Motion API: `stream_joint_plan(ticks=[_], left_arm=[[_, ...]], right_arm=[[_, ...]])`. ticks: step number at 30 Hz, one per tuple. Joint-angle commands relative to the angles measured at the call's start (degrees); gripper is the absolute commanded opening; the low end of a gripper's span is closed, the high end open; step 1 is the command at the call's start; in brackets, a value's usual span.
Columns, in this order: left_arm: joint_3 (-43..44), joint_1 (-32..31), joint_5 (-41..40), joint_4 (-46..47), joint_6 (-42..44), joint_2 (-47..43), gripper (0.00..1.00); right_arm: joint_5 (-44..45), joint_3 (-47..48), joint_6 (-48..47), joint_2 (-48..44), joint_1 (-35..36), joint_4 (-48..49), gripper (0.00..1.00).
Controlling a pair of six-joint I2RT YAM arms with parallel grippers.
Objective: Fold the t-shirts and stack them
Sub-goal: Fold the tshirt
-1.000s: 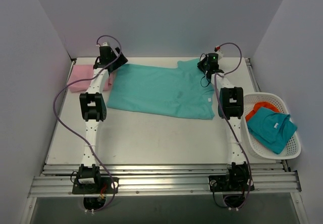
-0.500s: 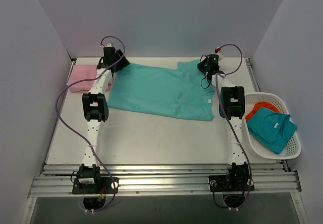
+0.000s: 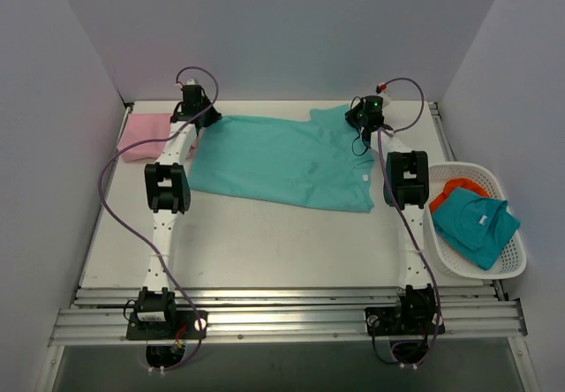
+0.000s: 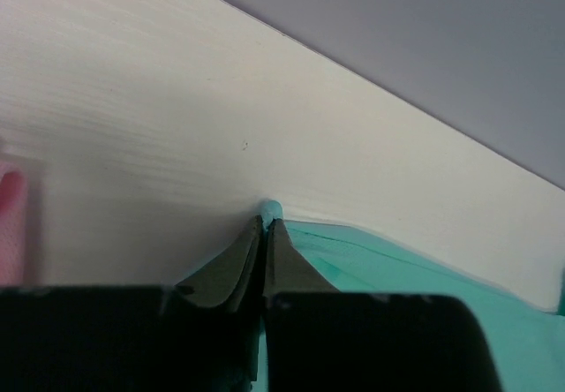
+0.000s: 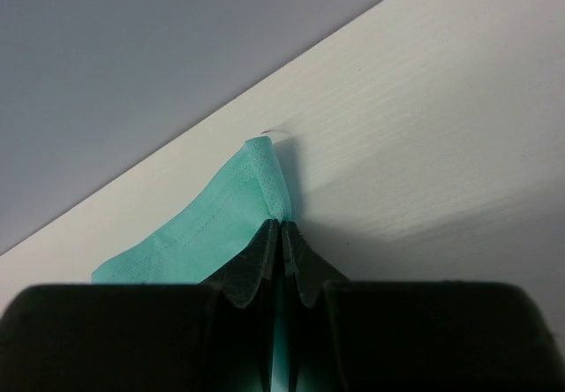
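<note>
A turquoise-green t-shirt (image 3: 282, 158) lies spread flat across the far half of the table, a small white label near its right edge. My left gripper (image 3: 208, 115) is shut on its far left corner; a nub of green cloth (image 4: 269, 207) pokes out past the closed fingertips (image 4: 252, 246). My right gripper (image 3: 357, 112) is shut on the far right corner, where the folded hem (image 5: 269, 184) runs into the pinched tips. A folded pink t-shirt (image 3: 141, 136) lies at the far left, beside the left arm.
A white basket (image 3: 512, 268) stands at the right table edge holding a teal shirt (image 3: 477, 224) over an orange one (image 3: 455, 189). Grey walls enclose the back and both sides. Purple cables loop off both arms.
My left gripper has closed on the green shirt's far left corner. The right gripper has stayed shut on its corner.
</note>
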Motion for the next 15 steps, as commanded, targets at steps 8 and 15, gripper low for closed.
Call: stream_joint_plan(ticks=[8, 15], left_arm=[[-5.9, 0.5, -2.6, 2.2, 4.5, -6.3, 0.03], [-8.3, 1.2, -0.8, 2.5, 5.0, -10.2, 0.02]], right_arm=[[-1.3, -1.3, -1.8, -9.5, -0.3, -1.3, 0.0], [-1.6, -3.3, -2.8, -13.6, -0.3, -2.8, 0.0]])
